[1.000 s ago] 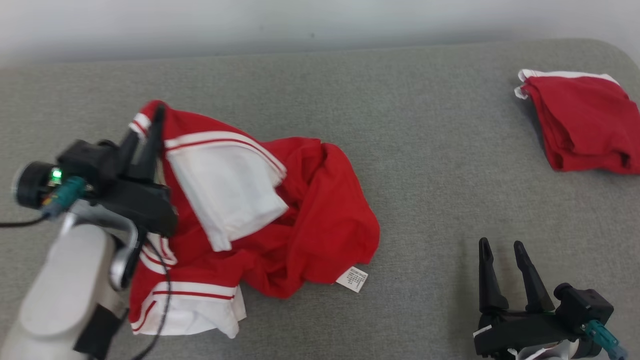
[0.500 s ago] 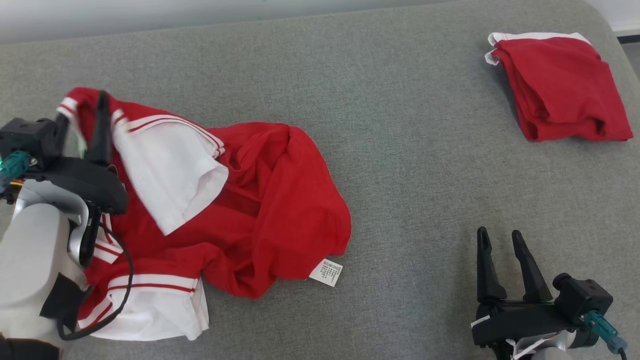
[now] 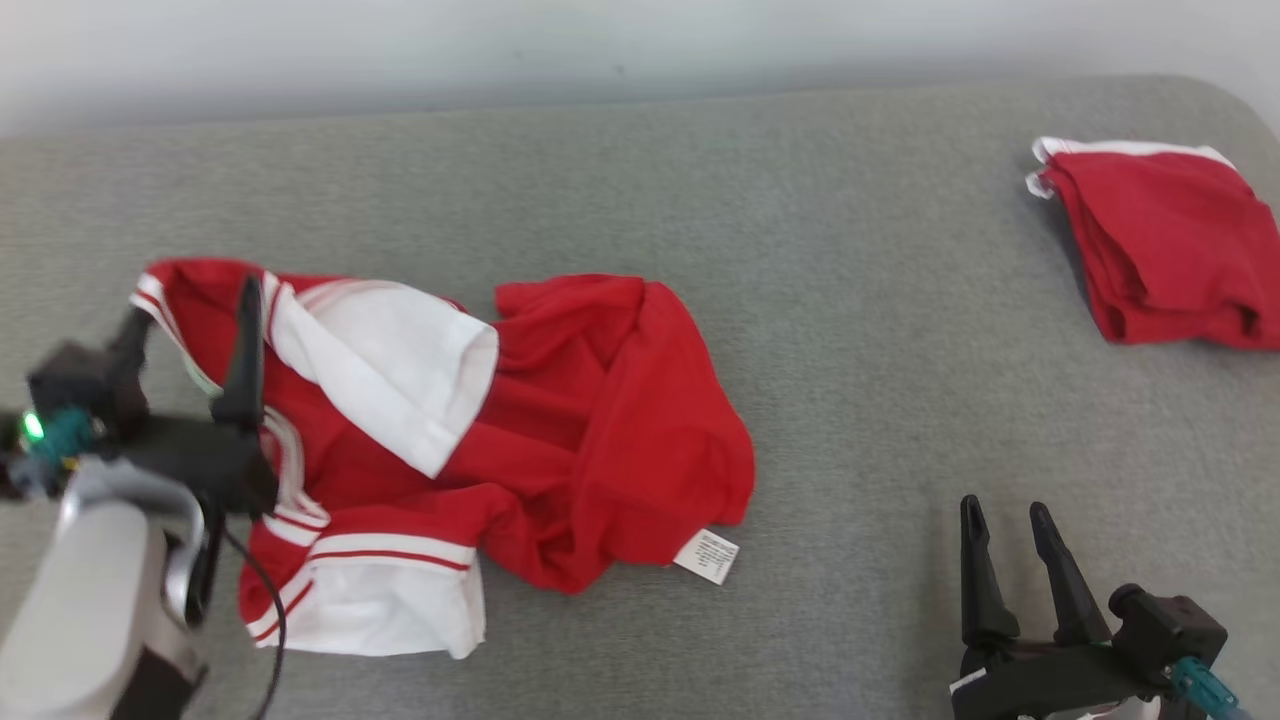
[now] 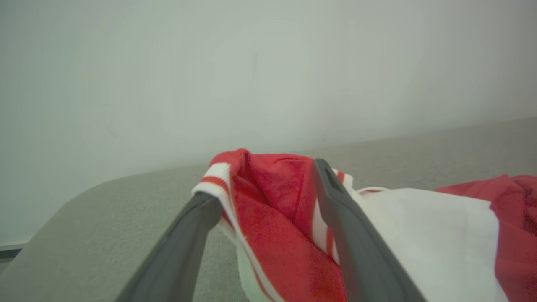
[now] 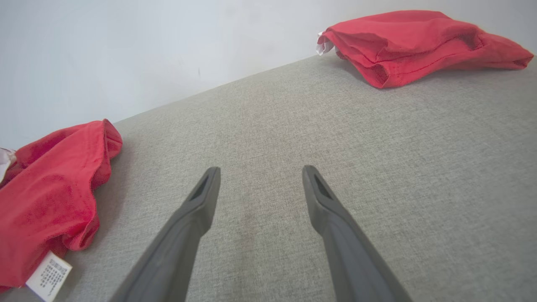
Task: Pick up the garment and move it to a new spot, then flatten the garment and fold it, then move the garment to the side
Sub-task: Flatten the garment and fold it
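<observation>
Red and white garment lies crumpled on the left side of the grey fabric surface, with its white tag at the near edge. Left gripper has its fingers spread wide, and a striped fold of cloth sits loose between them. Right gripper is spread too, holding nothing, near right. A folded red garment lies far right

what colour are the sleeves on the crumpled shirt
The sleeves are white with red edge stripes; the shirt is red. Best in the head view.
</observation>
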Controlling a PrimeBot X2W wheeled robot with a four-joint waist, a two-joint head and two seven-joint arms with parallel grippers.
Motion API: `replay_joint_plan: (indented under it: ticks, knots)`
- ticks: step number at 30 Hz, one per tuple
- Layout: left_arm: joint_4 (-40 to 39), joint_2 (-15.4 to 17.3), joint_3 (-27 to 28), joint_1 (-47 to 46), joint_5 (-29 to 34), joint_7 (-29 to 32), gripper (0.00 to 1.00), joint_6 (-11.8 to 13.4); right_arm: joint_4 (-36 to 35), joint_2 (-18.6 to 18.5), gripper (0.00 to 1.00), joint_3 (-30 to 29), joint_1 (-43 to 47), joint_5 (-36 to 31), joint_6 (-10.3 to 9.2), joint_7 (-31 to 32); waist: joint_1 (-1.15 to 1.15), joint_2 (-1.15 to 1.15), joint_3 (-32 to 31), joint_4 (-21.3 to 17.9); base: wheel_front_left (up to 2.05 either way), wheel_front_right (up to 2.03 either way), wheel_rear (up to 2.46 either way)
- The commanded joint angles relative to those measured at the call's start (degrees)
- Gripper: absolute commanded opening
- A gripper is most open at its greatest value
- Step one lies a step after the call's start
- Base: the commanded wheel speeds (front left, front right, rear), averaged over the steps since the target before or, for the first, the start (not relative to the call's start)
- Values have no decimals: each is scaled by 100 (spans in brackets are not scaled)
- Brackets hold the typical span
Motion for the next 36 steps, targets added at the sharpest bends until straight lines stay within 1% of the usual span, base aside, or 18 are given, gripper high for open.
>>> replay_joint_plan:
  ticks: [1,3,6,8,10,15,16,19,25,29,36]
  knots:
    - [-2,17,-9,217,-12,-8,100,9,5,4,100,18,115,-51,-11,-20,1,0,-242,262,0,0,0]
    - [-44,80,14,271,-90,-11,100,-30,6,2,100,24,126,-57,-11,-20,1,0,-288,323,0,0,0]
    - [-34,16,-83,538,-202,88,100,-52,20,0,100,-17,184,-57,-11,-20,1,0,-356,413,0,0,0]
    - [-29,133,-122,564,-205,143,100,-88,28,3,100,29,180,-67,-11,-20,1,0,-370,418,0,0,0]
    - [-125,103,-144,669,-257,139,100,-101,24,0,100,45,175,-43,-11,-20,1,0,-393,406,0,0,0]
    - [-435,111,-170,984,-246,107,100,-12,20,1,100,72,213,23,-11,-20,1,0,-397,349,0,0,0]
    - [-551,54,-179,1071,-269,89,100,-2,18,5,100,77,221,27,-11,-19,1,0,-392,334,0,0,0]
    - [-1031,-227,-340,1486,-223,65,100,148,18,-6,100,27,261,76,-11,-20,1,0,-382,321,0,0,0]
    - [-1752,-636,-719,2298,-177,117,100,369,-3,-1,100,-28,294,67,-11,-20,1,0,-326,349,0,0,0]
    - [-2144,-756,-833,2784,-183,143,100,546,-22,3,100,-93,236,31,-11,-20,1,0,-283,387,0,0,0]
    - [-2707,-731,-849,3429,-253,272,100,813,-48,4,100,-181,252,-2,-11,-20,1,0,-211,517,0,0,0]
